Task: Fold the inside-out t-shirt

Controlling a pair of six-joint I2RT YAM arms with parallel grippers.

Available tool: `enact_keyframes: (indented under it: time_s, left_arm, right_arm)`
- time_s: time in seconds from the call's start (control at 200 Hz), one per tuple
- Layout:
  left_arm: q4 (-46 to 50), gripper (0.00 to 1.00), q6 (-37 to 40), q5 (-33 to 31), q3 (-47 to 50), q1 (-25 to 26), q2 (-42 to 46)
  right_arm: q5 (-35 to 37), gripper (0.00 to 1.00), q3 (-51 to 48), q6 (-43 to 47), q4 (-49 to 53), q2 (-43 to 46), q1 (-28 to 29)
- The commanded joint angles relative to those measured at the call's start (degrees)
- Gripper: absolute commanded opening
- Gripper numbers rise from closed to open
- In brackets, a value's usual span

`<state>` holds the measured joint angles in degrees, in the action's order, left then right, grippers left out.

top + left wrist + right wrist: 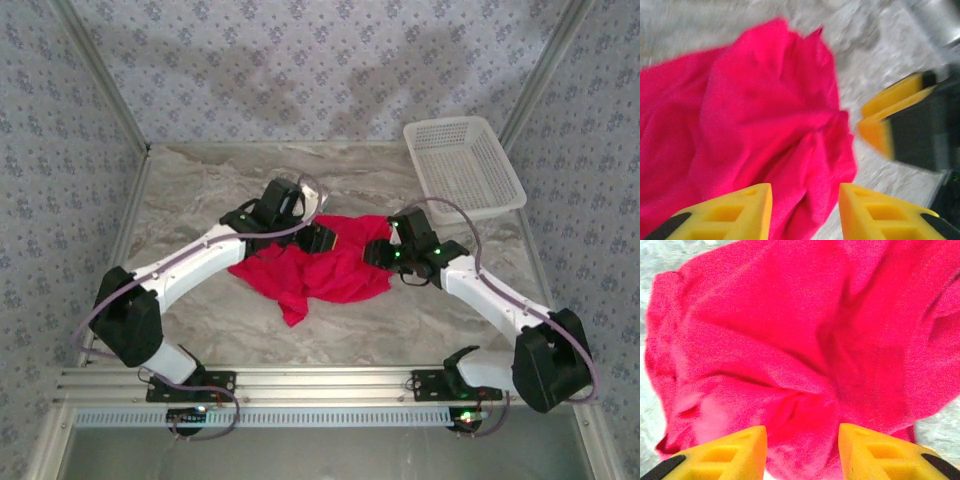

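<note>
The t-shirt [320, 265] is plain bright red throughout. The table [200, 190] has a grey-and-beige marbled pattern. The basket [462, 160] is white with a fine mesh pattern. The walls [300, 60] are pale blue-grey with a small repeating floral motif. The left arm [190, 265] and right arm [490, 290] have white links and black joints. The left gripper [805, 190] and right gripper [802, 430] have yellow fingers with black backing.

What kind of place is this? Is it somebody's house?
Probably a robot test booth, not a house: two white-and-black robot arms are bolted to a silver metal rail, and flower-patterned walls box in a marble-look table holding a crumpled red t-shirt.
</note>
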<state>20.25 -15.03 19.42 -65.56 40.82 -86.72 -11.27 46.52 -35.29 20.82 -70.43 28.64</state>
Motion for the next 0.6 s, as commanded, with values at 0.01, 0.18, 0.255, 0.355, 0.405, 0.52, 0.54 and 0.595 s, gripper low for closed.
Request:
enact_keyframes:
  time_s: [0.01,0.18,0.255,0.355,0.405,0.52,0.54,0.595]
  left_arm:
    - [0.90,0.47,-1.20,-2.22,4.83,-0.22,2.34]
    - [-5.72,0.52,-2.77,-1.75,7.66,-0.15,-0.08]
    - [-7.97,0.52,-3.10,-1.72,7.01,-0.13,-2.13]
    - [-9.54,0.48,-3.34,-1.69,5.66,-0.23,-5.24]
    - [-9.59,0.44,-3.35,-1.25,4.87,-0.26,-6.68]
    - [-9.45,0.39,-3.06,-0.92,4.22,-0.22,-8.62]
    - [-9.36,0.37,-3.01,-0.94,4.13,-0.26,-8.72]
    - [-9.33,0.27,-2.84,-0.89,4.21,-0.38,-8.75]
  right_arm:
    - [-0.42,0.39,1.90,-1.54,1.77,0.39,1.62]
    - [-1.28,0.38,3.72,-1.42,1.13,-0.38,3.61]
    - [-0.92,0.38,5.12,-1.19,1.94,-1.39,5.02]
    - [-0.47,0.38,5.76,-1.25,2.02,-2.91,6.79]
    - [-0.36,0.40,5.67,-1.80,1.64,-3.64,7.40]
    - [-0.05,0.46,5.25,-3.20,0.13,-5.34,8.66]
    - [0.13,0.46,5.47,-3.37,0.16,-5.72,8.77]
    - [0.43,0.47,5.85,-3.71,0.00,-6.77,9.14]
